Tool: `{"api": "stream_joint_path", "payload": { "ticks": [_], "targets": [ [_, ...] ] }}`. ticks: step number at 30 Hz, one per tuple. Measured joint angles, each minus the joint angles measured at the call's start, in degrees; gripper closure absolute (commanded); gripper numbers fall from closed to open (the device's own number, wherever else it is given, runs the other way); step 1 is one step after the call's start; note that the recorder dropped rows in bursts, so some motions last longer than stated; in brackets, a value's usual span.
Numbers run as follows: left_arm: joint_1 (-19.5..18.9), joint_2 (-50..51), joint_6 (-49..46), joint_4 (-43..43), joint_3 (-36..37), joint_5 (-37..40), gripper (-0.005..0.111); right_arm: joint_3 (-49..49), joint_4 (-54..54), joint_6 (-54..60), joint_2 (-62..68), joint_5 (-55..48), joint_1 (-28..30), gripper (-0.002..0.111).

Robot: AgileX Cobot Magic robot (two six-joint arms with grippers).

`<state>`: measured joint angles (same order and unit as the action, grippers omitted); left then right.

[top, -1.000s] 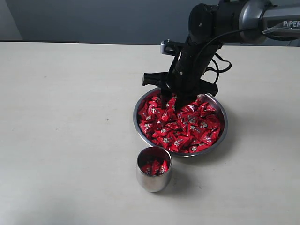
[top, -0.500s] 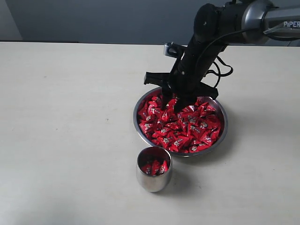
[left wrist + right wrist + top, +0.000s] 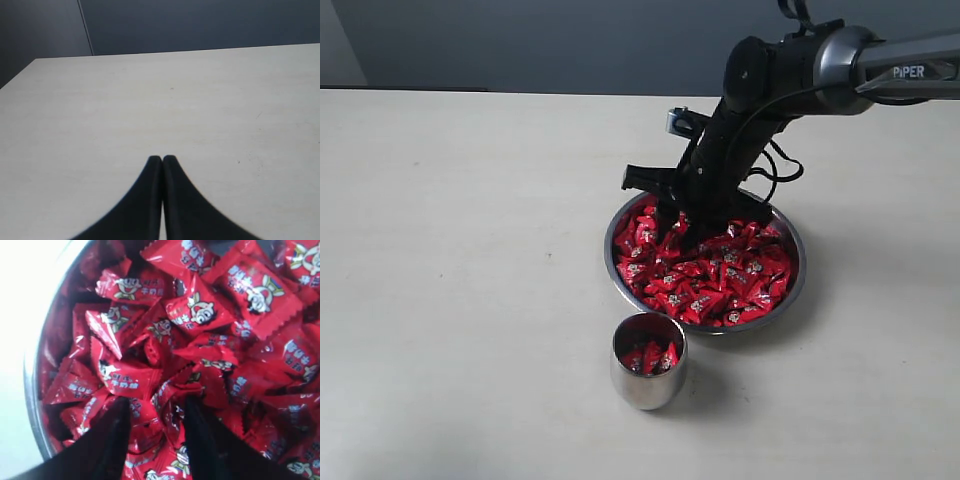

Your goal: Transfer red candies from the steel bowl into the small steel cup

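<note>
The right claw [image 3: 156,407] stands with its fingers well apart, tips pushed into the red candies [image 3: 200,310] at the far-left part of the steel bowl [image 3: 798,272]. Candies lie loose between the fingers, and none is pinched. The heap fills the bowl almost to its rim. The small steel cup [image 3: 645,385] stands upright on the counter [image 3: 470,250] just beside the bowl's near edge, with a few candies inside. The left claw [image 3: 162,161] is pressed closed and empty above the counter.
</note>
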<state>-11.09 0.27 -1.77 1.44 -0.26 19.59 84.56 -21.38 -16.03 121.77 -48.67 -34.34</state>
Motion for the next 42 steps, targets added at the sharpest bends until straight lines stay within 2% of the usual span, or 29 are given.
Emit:
{"api": "stream_joint_path", "payload": {
  "ticks": [14,16,20,21,30,42],
  "targets": [
    [0.0,0.0,0.0,0.0,0.0,0.0,0.106,0.0,0.0,-0.4,1.8,0.5,0.0,0.073],
    [0.0,0.0,0.0,0.0,0.0,0.0,0.106,0.0,0.0,-0.4,1.8,0.8,0.0,0.081],
    [0.0,0.0,0.0,0.0,0.0,0.0,0.106,0.0,0.0,-0.4,1.8,1.1,0.0,0.107],
    [0.0,0.0,0.0,0.0,0.0,0.0,0.106,0.0,0.0,-0.4,1.8,1.3,0.0,0.109],
    [0.0,0.0,0.0,0.0,0.0,0.0,0.106,0.0,0.6,-0.4,1.8,1.7,0.0,0.109],
    [0.0,0.0,0.0,0.0,0.0,0.0,0.106,0.0,10.5,-0.3,-4.4,0.3,0.0,0.109]
  ]
}}
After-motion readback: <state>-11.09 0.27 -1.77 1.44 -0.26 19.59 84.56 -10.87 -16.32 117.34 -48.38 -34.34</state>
